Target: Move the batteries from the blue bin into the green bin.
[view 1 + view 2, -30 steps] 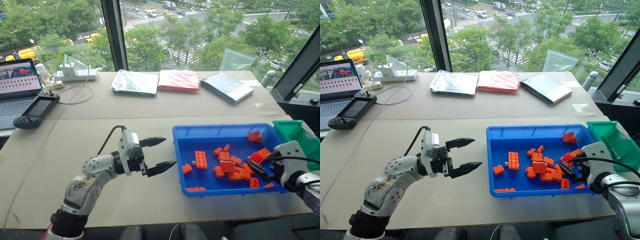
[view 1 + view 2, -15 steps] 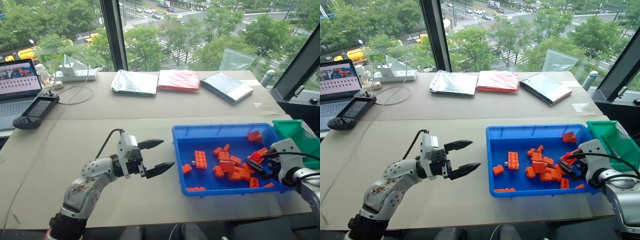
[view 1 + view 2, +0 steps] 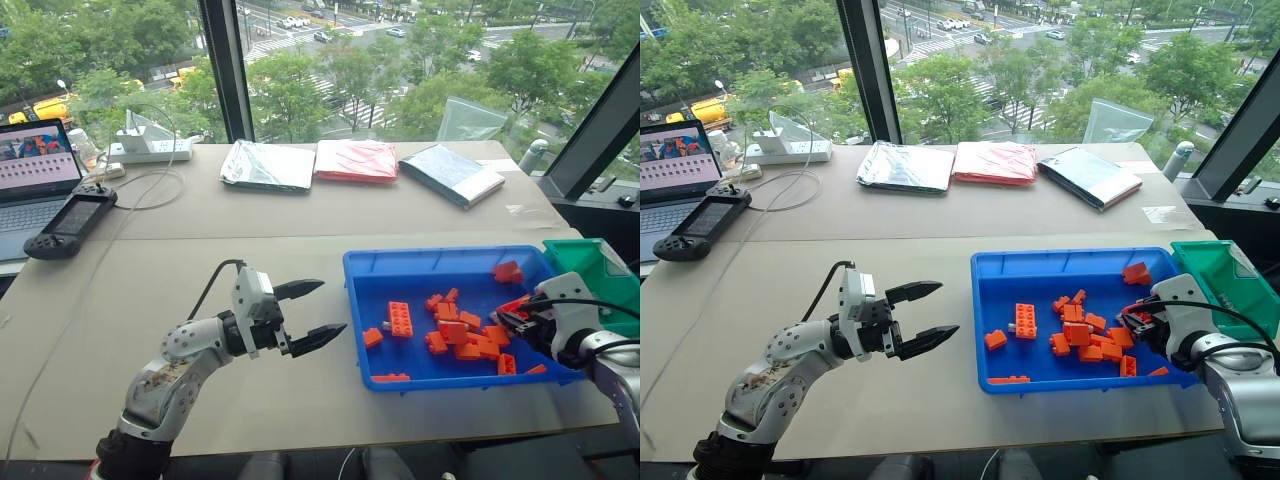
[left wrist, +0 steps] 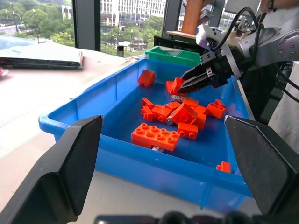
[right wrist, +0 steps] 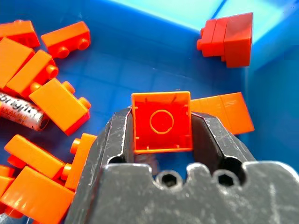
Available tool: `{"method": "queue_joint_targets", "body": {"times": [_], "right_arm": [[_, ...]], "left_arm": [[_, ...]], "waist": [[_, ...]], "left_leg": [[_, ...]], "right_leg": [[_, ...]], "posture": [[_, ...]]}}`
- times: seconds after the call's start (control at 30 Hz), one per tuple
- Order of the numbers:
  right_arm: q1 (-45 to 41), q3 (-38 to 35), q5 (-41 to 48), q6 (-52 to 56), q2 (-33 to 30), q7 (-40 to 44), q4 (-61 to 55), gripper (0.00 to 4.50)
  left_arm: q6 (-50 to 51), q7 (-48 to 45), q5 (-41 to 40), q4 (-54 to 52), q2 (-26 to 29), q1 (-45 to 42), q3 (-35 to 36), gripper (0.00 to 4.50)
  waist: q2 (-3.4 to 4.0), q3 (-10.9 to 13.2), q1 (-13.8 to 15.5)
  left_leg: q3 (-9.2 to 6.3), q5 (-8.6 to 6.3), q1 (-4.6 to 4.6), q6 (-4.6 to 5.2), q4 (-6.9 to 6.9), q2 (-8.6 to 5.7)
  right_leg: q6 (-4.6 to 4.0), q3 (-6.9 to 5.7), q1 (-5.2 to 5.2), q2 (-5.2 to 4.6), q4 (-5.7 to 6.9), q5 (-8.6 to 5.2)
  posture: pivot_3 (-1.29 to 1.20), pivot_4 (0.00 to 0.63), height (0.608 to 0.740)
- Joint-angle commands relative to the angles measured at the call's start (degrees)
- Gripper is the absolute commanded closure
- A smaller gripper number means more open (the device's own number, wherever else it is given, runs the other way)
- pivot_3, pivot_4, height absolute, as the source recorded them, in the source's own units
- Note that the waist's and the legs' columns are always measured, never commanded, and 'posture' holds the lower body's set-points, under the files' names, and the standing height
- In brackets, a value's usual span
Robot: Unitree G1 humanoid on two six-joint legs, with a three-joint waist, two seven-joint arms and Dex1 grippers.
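Observation:
The blue bin (image 3: 420, 259) lies on the table at the right and holds a pile of orange bricks (image 3: 455, 332). Several batteries lie among the bricks, partly covered by them. My right gripper (image 3: 506, 318) is inside the bin's right end, shut on a small orange brick (image 5: 161, 122). The green bin (image 3: 592, 266) stands just right of the blue bin, behind my right wrist. Over bare table left of the blue bin, my left gripper (image 3: 333, 306) hangs open and empty, pointing level at the bin.
At the table's far side lie three flat foil bags (image 3: 358, 160). A laptop (image 3: 35, 170), a handheld game console (image 3: 68, 222) and a power strip with cables (image 3: 150, 148) are at the far left. Window frames rise behind the table.
My right gripper, open over the brick pile before, has closed on an orange brick. The left arm has stayed where it was.

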Motion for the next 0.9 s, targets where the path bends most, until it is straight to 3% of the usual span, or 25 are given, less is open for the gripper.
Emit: {"method": "queue_joint_targets", "body": {"times": [0.03, 0.3, 0.53, 0.6, 0.8, 0.9], "right_arm": [[0.17, -3.92, 0.19, 1.27, -0.46, -0.57, -3.26, 3.02], [2.23, -12.36, -1.39, 8.86, -1.67, -4.16, -9.53, 3.02], [8.57, -14.19, -5.14, 14.82, -3.58, -5.78, -13.01, 3.02], [8.22, -14.69, -4.48, 15.60, -3.11, -5.14, -14.42, 2.02], [2.53, -13.36, -2.17, 16.87, -1.85, -4.17, -16.37, 0.07], [-1.54, -11.24, -0.53, 17.37, -1.23, -3.25, -16.53, 0.07]], "left_arm": [[-0.90, -0.01, 0.07, -1.89, 0.06, -0.62, 0.15, 0.00], [-0.97, -0.11, 0.29, -1.02, -0.26, -1.47, -0.36, 0.00], [0.48, 0.43, -0.07, -1.65, -0.21, -2.50, -0.77, 0.00], [1.11, 0.76, -0.23, -2.04, -0.21, -2.83, -0.89, 0.00], [2.66, 1.59, -0.52, -2.73, -0.34, -3.70, -1.13, 0.00], [3.04, 1.90, -0.61, -2.83, -0.36, -3.90, -1.14, 0.00]], "waist": [[0.01, 0.01, 0.01], [0.08, 0.00, 0.06], [0.09, -0.01, 0.16], [0.12, -0.01, -0.01], [0.12, -0.01, -0.18], [0.12, -0.01, -0.12]], "left_leg": [[0.00, 0.00, 0.00, 0.00, 0.00, 0.00], [-0.01, 0.00, -0.02, 0.00, 0.00, -0.01], [0.01, 0.00, -0.03, 0.00, 0.00, -0.02], [0.02, 0.00, -0.02, 0.00, 0.01, -0.02], [0.03, 0.00, 0.00, 0.00, 0.01, 0.00], [0.02, 0.00, 0.00, 0.00, 0.00, -0.01]], "right_leg": [[0.00, 0.00, 0.00, 0.00, 0.00, 0.00], [0.00, 0.00, -0.01, -0.01, 0.00, 0.00], [0.01, 0.00, -0.01, -0.01, 0.00, -0.01], [0.01, 0.01, -0.01, -0.01, 0.00, -0.01], [0.02, 0.03, -0.01, 0.03, 0.01, -0.01], [0.02, 0.04, -0.01, 0.03, 0.01, -0.01]], "posture": [[0.00, 0.150, 0.740], [0.00, 0.150, 0.740], [0.00, 0.150, 0.740], [0.00, 0.150, 0.740], [0.00, 0.150, 0.740], [0.00, 0.150, 0.740]]}}
